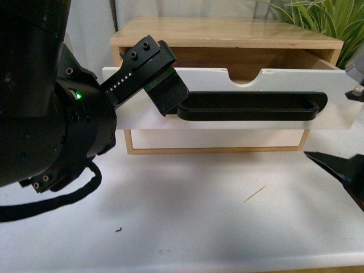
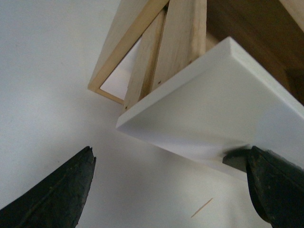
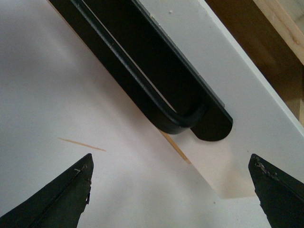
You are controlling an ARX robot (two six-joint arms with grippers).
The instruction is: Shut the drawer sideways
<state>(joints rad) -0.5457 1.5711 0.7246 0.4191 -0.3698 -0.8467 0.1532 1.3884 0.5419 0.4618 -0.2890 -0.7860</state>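
White table (image 1: pixel 199 222) carries a wooden cabinet (image 1: pixel 227 34) at 12 o'clock, with a plant (image 1: pixel 318 17) at 1 o'clock. The drawer (image 1: pixel 296 82) stands pulled out — white front facing the robot, long axis 9 to 3. Only the wrist views show finger spread: left gripper (image 2: pixel 171 154) parted at the front's left end, right gripper (image 3: pixel 171 159) parted, empty — near the handle (image 3: pixel 156 71).

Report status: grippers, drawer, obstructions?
Left gripper open at the drawer's left end. Right gripper open, apart from it. Drawer pulled out. Thin splinter on table, not blocking.
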